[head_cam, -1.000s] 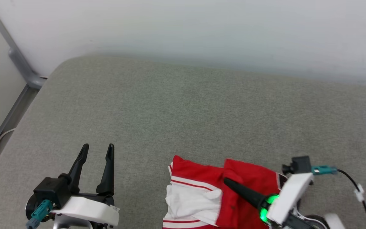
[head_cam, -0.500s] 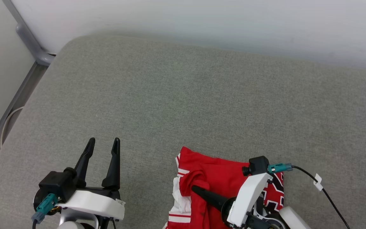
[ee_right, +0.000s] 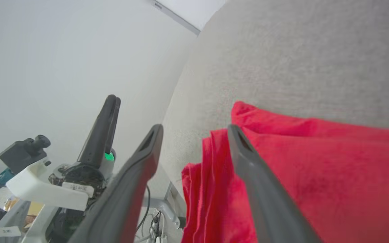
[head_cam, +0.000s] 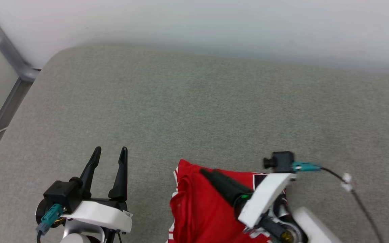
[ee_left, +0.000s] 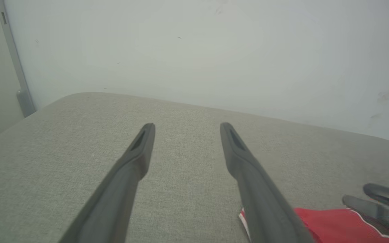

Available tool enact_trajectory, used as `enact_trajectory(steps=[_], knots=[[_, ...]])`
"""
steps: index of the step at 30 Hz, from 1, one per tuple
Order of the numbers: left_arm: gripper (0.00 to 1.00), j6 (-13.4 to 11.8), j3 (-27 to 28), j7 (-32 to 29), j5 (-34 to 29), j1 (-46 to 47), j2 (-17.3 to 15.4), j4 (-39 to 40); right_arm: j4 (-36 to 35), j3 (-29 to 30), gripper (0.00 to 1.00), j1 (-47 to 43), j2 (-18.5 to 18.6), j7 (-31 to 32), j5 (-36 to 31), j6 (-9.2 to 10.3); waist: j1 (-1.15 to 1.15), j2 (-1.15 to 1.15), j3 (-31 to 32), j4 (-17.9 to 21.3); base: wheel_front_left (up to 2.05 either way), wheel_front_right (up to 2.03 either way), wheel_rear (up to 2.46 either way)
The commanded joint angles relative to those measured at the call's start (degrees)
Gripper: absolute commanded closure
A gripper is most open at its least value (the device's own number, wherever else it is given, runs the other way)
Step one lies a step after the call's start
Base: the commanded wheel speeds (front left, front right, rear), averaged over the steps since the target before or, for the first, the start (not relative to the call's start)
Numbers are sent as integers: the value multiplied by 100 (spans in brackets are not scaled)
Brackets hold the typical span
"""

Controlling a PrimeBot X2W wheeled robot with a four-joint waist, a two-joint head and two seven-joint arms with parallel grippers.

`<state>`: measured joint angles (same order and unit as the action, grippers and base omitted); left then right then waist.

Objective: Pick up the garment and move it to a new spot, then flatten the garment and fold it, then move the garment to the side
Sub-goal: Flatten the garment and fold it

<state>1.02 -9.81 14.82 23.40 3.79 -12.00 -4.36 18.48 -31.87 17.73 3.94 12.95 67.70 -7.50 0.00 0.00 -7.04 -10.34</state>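
The garment [head_cam: 198, 209], a red jersey, lies bunched and folded over on the grey cushion [head_cam: 194, 111] at the near edge; a bit of black lettering [head_cam: 259, 179] shows by my right wrist. My right gripper [head_cam: 205, 172] lies over the garment's far edge, pointing up-left. In the right wrist view the right gripper [ee_right: 195, 130] is open, one finger lying across the red garment [ee_right: 316, 168], nothing pinched between the two. My left gripper [head_cam: 110, 150] stands open over bare cushion, left of the garment. The left gripper [ee_left: 185, 126] holds nothing, and the garment [ee_left: 326, 222] shows at lower right.
A white wall [head_cam: 214, 23] runs along the cushion's far edge. A grey metal frame [head_cam: 8, 57] stands at the far left corner. The right wrist camera's black cable [head_cam: 356, 195] trails to the right of the garment.
My right gripper carried a red flap leftward over the white panel, then opened and let it go. The left gripper stayed put. The head camera shifted.
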Motion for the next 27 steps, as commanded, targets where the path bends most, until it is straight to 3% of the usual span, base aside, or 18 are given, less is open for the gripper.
enact_trajectory(steps=[1, 5, 11, 19, 24, 27], knots=[[0, -8, 11, 30, -51, -48, -25, -19, -41, 115, 0, 45, 192, -238, -247, 3, 0, 0, 87, 115, 0, 0, 0], [0, -41, 33, 31, -56, -107, -46, -28, -44, 520, 0, -105, 496, -785, -962, 3, 0, 0, 174, 275, 0, 0, 0], [0, -127, 106, 37, -70, -231, -65, -59, -3, 1780, 0, -459, 734, -1325, -2436, 3, 0, 0, 304, 540, 0, 0, 0], [0, -233, 205, 43, -87, -383, -56, -92, -948, 3466, 0, -1217, 450, -1472, -4582, 3, 0, 0, 530, 751, 0, 0, 0], [0, -290, 249, 45, -153, -519, -95, -81, -1903, 3706, 0, -1698, 259, -1403, -5525, 3, 0, 0, 667, 835, 0, 0, 0], [0, -339, 259, 45, -189, -602, -124, -70, -2294, 3630, 0, -1931, 167, -1293, -5719, 3, 0, 0, 727, 892, 0, 0, 0]])
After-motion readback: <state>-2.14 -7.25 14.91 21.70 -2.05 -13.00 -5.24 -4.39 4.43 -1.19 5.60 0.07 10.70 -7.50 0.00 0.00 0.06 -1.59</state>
